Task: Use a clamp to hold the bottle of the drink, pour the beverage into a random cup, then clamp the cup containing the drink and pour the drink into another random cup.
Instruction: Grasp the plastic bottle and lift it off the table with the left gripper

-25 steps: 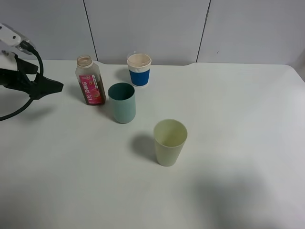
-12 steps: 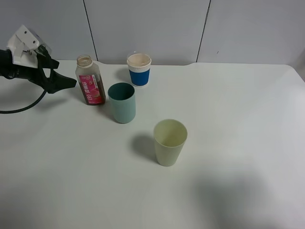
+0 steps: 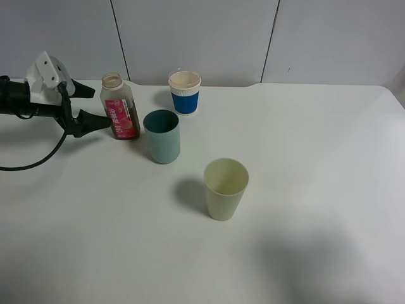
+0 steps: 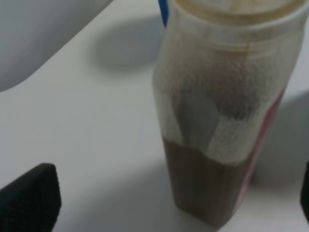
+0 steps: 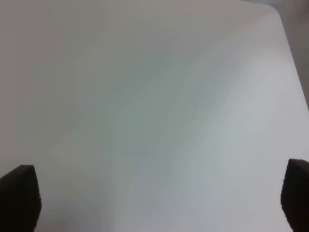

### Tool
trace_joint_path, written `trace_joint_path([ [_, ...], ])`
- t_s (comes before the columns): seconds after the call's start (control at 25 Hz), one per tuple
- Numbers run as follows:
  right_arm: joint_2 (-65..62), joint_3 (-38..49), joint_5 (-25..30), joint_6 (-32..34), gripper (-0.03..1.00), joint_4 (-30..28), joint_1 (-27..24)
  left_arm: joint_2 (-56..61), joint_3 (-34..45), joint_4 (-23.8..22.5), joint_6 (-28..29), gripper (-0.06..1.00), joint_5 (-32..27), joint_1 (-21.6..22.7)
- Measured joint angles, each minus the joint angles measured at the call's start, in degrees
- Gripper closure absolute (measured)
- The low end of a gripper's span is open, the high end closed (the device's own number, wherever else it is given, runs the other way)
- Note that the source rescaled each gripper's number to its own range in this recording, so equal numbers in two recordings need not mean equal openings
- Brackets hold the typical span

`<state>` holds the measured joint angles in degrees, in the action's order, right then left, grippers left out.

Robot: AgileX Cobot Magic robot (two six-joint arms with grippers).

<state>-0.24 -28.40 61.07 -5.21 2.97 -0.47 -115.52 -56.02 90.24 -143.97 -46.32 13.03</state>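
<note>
- The right claw (image 5: pixel 154 203) is hanging with jaws apart over bare bench (image 3: pixel 316 158).
- The pale yellow-green cup (image 3: pixel 226 189) is standing at lower centre.
- The teal cup (image 3: pixel 162 136) is standing up-left of it.
- At upper left, the left claw (image 3: pixel 101 106) is gaping wide just beside the bottle (image 3: pixel 119 106), with brown beverage (image 4: pixel 203 188) sitting in its lower part.
- The blue-sleeved paper cup (image 3: pixel 185 93) is standing farthest back.

Print on the bottle (image 3: pixel 119 114) is unreadable.
</note>
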Motion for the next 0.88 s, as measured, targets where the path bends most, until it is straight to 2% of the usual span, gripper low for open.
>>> trace_joint_path([
  [0.32,0.0,0.0,0.0,0.0,-0.03,0.0,0.0,-4.8,-1.5,1.6,-1.3,-0.05,-2.9,-0.1],
  [0.72,0.0,0.0,0.0,0.0,-0.03,0.0,0.0,-9.8,-6.1,2.0,-1.6,-0.05,-4.4,-4.4],
  [0.88,0.0,0.0,0.0,0.0,-0.03,0.0,0.0,-10.0,-6.2,2.0,-1.9,0.05,-4.5,-4.5],
])
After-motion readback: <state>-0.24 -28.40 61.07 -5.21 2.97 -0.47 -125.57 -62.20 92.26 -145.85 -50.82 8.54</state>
